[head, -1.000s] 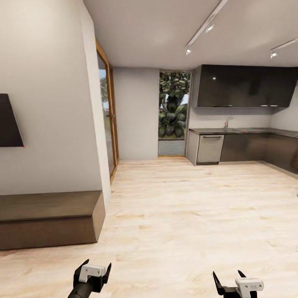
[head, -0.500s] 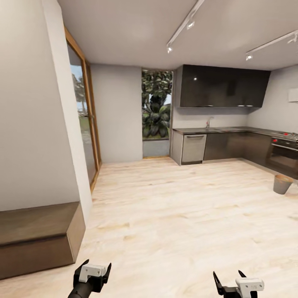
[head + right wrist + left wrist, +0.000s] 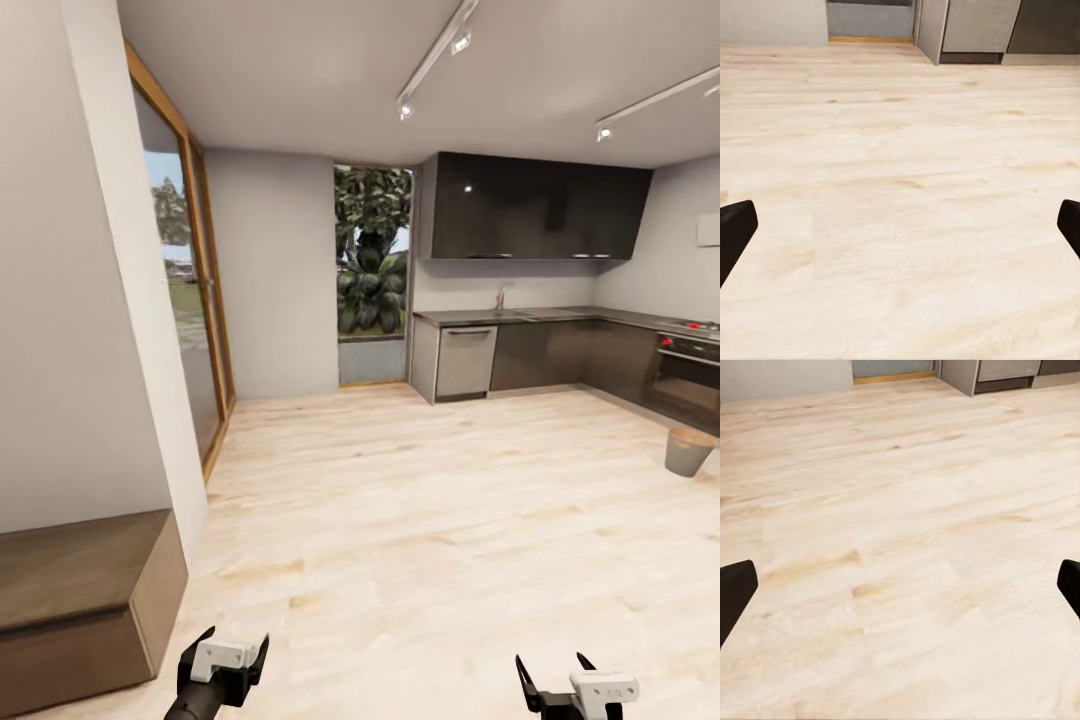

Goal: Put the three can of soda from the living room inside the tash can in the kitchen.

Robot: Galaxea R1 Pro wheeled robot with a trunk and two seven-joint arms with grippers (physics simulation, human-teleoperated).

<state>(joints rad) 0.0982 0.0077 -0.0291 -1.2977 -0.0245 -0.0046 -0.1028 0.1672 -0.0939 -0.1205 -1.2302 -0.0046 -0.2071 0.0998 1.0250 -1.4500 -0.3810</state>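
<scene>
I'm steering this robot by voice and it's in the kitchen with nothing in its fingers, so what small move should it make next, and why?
Probably turn the base around and head back out for a can. Both the left gripper and the right gripper are open over bare wood floor, with nothing held. The trash can stands by the oven, so going on towards it empty-handed would likely gain nothing.

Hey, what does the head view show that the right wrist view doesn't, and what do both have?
Head view alone: the small round grey trash can on the floor by the steel built-in oven, the dark glossy wall cabinets, and the open left tool.

Right wrist view alone: a closer look between the open right tool's black fingertips.

Both: the pale wood floor and the grey dishwasher front.
</scene>
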